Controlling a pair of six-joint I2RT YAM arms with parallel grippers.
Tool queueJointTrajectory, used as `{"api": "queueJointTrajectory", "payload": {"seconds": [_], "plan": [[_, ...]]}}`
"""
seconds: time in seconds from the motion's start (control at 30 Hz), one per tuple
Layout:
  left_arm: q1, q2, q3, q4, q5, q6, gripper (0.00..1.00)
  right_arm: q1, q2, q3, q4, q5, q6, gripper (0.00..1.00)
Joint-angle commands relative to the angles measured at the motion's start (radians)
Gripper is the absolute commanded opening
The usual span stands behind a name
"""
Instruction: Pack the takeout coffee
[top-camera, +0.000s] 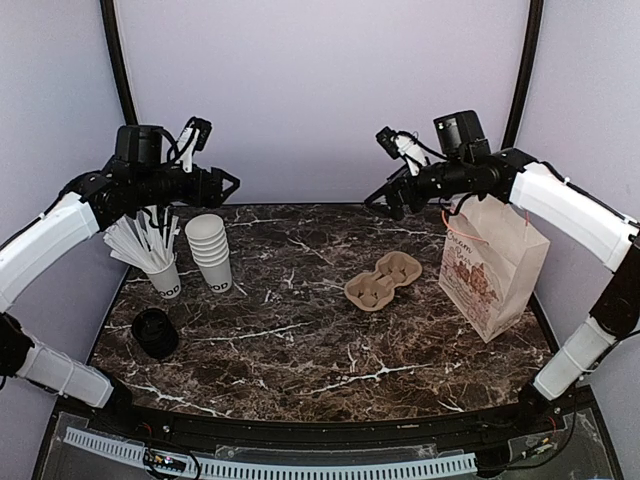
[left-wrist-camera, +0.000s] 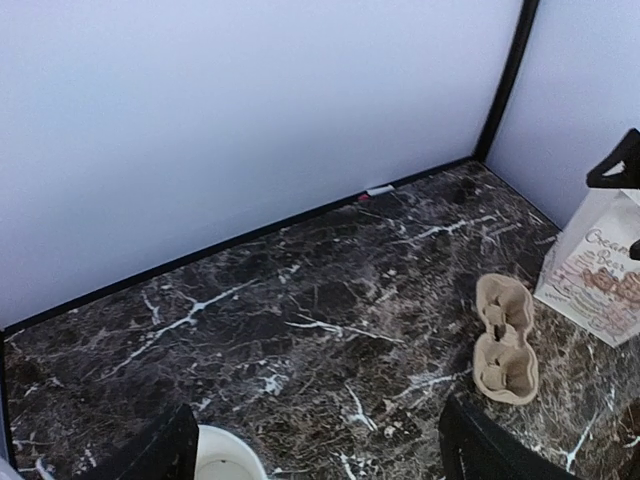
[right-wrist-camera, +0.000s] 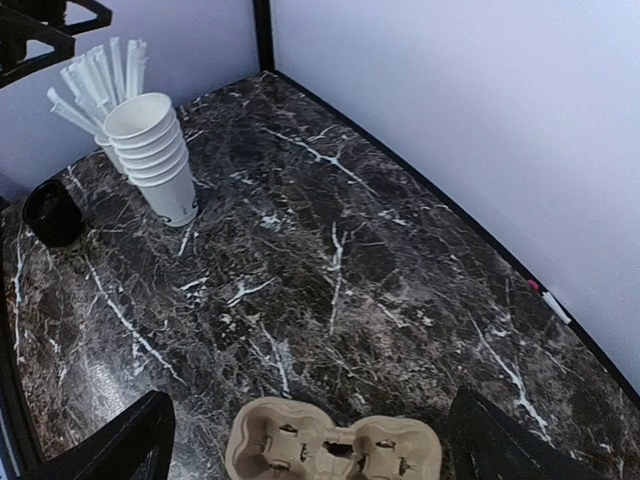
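- Hovering high over the back-left of the table (top-camera: 300, 350), left gripper (top-camera: 230, 186) has its jaws wide w/ nothing held. In the wrist view its fingers (left-wrist-camera: 160, 452) stand far apart, w/ a white cup rim (left-wrist-camera: 225, 455) below btwn them.
- Right gripper (top-camera: 381, 203) is up in the air at back-right, near the top of the bag (top-camera: 492, 265). Jaws are wide and nothing is held. In its wrist view the fingers (right-wrist-camera: 125, 440) frame the carrier (right-wrist-camera: 330, 445) lying on the table below.
- Black lid (top-camera: 155, 333) sits front-left on the table near the left edge, well apart from both grippers. Can't tell if a cup is under it.
- Stack (top-camera: 210, 252) of white cups stands upright at back-left, w/ black lettering on the lowest cup.
- Straw cup (top-camera: 165, 278) is just beside the stack on its left, straws fanning up and left. Touching or not, can't tell.
- Carrier is brown pulp w/ two empty wells, right of centre, btwn stack and bag.
- Bag is white paper w/ reddish print, upright by the right edge.
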Motion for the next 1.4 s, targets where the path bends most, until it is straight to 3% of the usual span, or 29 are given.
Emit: {"api": "queueJointTrajectory", "payload": {"seconds": [0.0,0.33,0.63,0.93,1.2,1.37], "plan": [[-0.081,-0.009,-0.053,0.012,0.143,0.044,0.85,0.07,-0.005,-0.028,-0.007,0.001,-0.062,0.98],[-0.234,0.116,-0.027,0.037,0.208,0.062,0.8,0.073,-0.073,0.083,-0.157,0.059,-0.221,0.99],[-0.348,0.284,0.091,0.063,0.207,0.004,0.77,-0.135,-0.164,0.191,-0.176,0.054,-0.207,0.98],[-0.448,0.485,0.179,0.117,0.216,-0.082,0.72,-0.261,-0.277,-0.034,-0.091,0.26,-0.215,0.98],[-0.482,0.664,0.322,0.112,0.188,-0.233,0.68,-0.294,-0.35,-0.103,-0.093,0.31,-0.237,0.98],[-0.482,0.77,0.426,0.023,0.09,-0.34,0.63,-0.328,-0.387,-0.101,-0.094,0.3,-0.224,0.98]]}}
